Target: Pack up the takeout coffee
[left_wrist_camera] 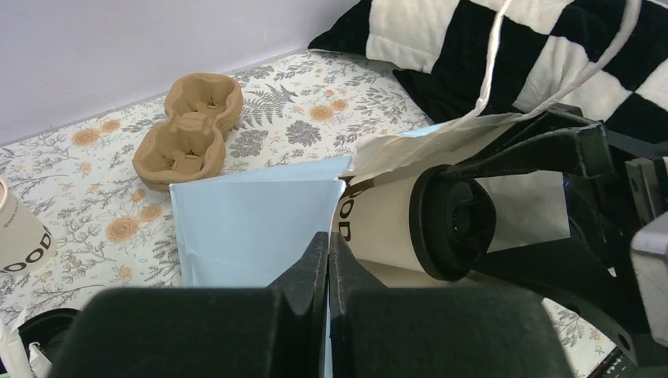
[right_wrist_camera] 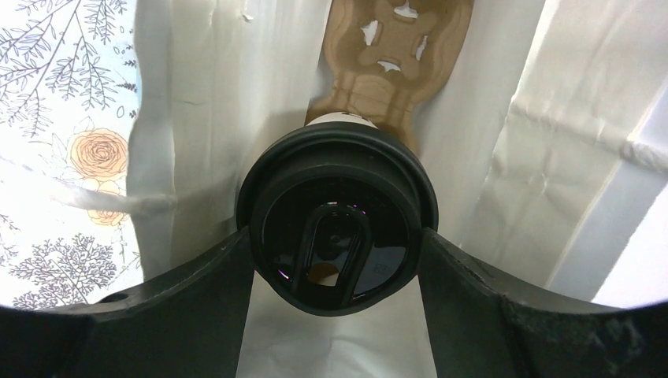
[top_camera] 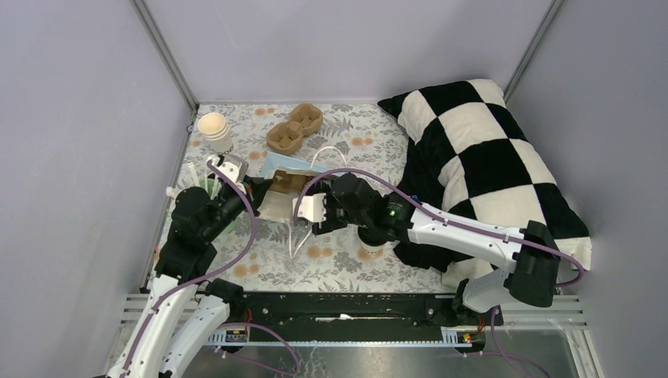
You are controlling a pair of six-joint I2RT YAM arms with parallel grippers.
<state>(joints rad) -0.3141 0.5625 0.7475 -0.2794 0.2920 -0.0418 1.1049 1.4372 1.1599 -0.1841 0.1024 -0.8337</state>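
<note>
A blue paper bag (left_wrist_camera: 252, 228) stands upright with its mouth facing up. My left gripper (left_wrist_camera: 328, 236) is shut on the edge of that mouth, holding it up. A white takeout coffee cup (left_wrist_camera: 382, 224) with a black lid (right_wrist_camera: 337, 220) lies sideways in the opening. My right gripper (right_wrist_camera: 337, 236) is shut on it, both fingers pressed to the lid's sides. A brown cardboard carrier (right_wrist_camera: 394, 47) lies deeper inside the bag. A second lidded cup (top_camera: 370, 246) stands on the table, partly hidden under the right arm.
An empty brown cup carrier (top_camera: 295, 128) lies at the back of the flowered tablecloth. A stack of cream paper cups (top_camera: 214, 130) stands at the back left. A black-and-white checked pillow (top_camera: 488, 157) fills the right side. The bag's white handles (top_camera: 327, 153) stick out at its back and front.
</note>
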